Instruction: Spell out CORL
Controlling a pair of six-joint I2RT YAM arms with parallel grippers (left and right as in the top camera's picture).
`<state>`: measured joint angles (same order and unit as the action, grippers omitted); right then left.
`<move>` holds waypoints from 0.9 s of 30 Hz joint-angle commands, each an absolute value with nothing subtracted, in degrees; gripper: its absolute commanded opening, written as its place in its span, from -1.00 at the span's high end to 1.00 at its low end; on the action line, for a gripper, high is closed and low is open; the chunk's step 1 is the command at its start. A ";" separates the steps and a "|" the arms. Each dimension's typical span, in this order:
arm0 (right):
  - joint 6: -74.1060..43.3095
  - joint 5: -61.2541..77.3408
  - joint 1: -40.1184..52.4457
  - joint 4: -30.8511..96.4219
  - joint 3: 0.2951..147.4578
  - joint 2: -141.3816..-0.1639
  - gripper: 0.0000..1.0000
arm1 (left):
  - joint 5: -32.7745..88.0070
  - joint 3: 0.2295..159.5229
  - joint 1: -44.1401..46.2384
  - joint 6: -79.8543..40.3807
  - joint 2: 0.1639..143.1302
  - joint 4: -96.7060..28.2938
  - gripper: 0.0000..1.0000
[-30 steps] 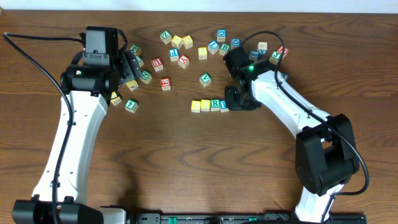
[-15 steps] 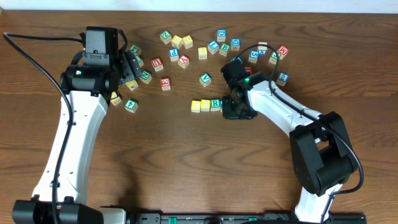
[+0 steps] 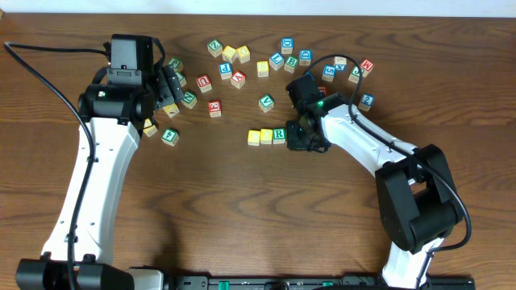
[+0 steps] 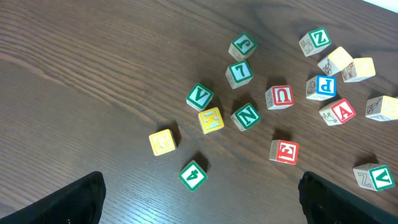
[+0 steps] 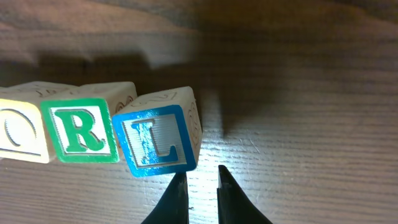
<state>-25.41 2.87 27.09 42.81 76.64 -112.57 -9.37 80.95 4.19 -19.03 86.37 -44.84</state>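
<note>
A row of blocks lies mid-table: two yellow blocks [image 3: 260, 137], then a green R block [image 3: 279, 134]. In the right wrist view the row reads O [image 5: 18, 132], R [image 5: 81, 129], then a blue L block [image 5: 155, 140], slightly tilted and touching the R. My right gripper [image 5: 202, 182] is shut with nothing between its fingers, its left finger at the L block's lower right corner. From overhead my right gripper [image 3: 305, 138] covers the L block. My left gripper [image 4: 202, 199] is open and empty, hovering over loose blocks at the left [image 3: 167, 84].
Several loose letter blocks lie scattered along the back of the table [image 3: 242, 64]. Below my left gripper are a green 4 block [image 4: 193, 175], a yellow block [image 4: 163, 142], a green V [image 4: 199, 97] and a red E [image 4: 283, 152].
My right gripper has moved left and closed in on the row's right end, so that it now covers the L block from overhead. The left arm has not moved.
</note>
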 commanded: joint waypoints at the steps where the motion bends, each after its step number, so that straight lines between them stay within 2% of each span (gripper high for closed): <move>1: -25.69 3.01 27.86 41.89 76.27 -113.27 0.79 | -9.69 81.23 4.03 -18.44 86.15 -44.97 -0.96; 8: -25.67 3.20 27.86 40.53 76.27 -113.27 0.80 | -9.69 81.23 4.03 -18.44 86.15 -44.97 -0.95; 14: -25.63 4.80 27.86 41.17 76.34 -113.12 0.94 | -9.69 81.23 4.03 -18.46 86.15 -44.97 -0.95; 27: -25.65 6.24 26.20 37.87 76.51 -106.69 0.97 | -9.69 81.23 4.03 -18.44 86.15 -44.97 -0.95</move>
